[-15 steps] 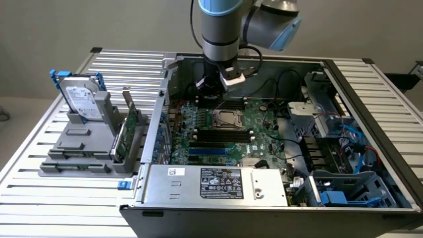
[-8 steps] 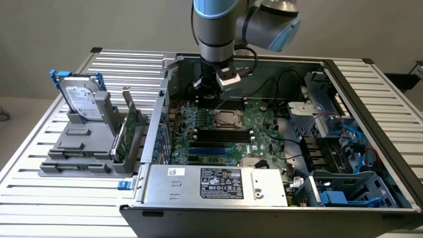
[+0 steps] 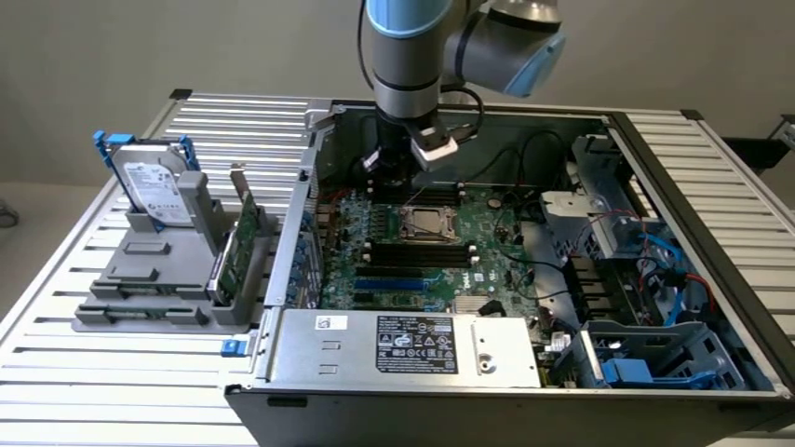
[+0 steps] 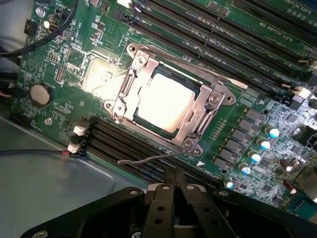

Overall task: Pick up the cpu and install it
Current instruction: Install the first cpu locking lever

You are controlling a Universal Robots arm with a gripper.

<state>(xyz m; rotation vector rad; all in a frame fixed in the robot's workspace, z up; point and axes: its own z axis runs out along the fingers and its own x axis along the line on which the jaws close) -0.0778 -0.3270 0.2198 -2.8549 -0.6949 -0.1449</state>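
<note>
On the exterior view's left, a grey stand [image 3: 155, 289] on the slatted table [image 3: 74, 372] holds a silver hard drive [image 3: 155, 191] in a blue bracket; its white label carries print too small to read. Beside it a thin green circuit card [image 3: 234, 247] stands on edge. The open computer case [image 3: 522, 270] takes up the middle and right, and its power supply [image 3: 404, 346] bears a black-and-white label whose text cannot be made out.

In the wrist view the cpu [image 4: 163, 104] already sits in the socket on the motherboard [image 4: 99, 79], its silvery top framed by the metal load plate [image 4: 198, 114] (glare washes out any marking on it). The gripper [image 4: 175, 186] hangs above the board just beside the socket, apart from the chip, its two black fingers [image 4: 163, 198] pressed together and holding nothing. In the exterior view the gripper's tips show below the arm.
</note>
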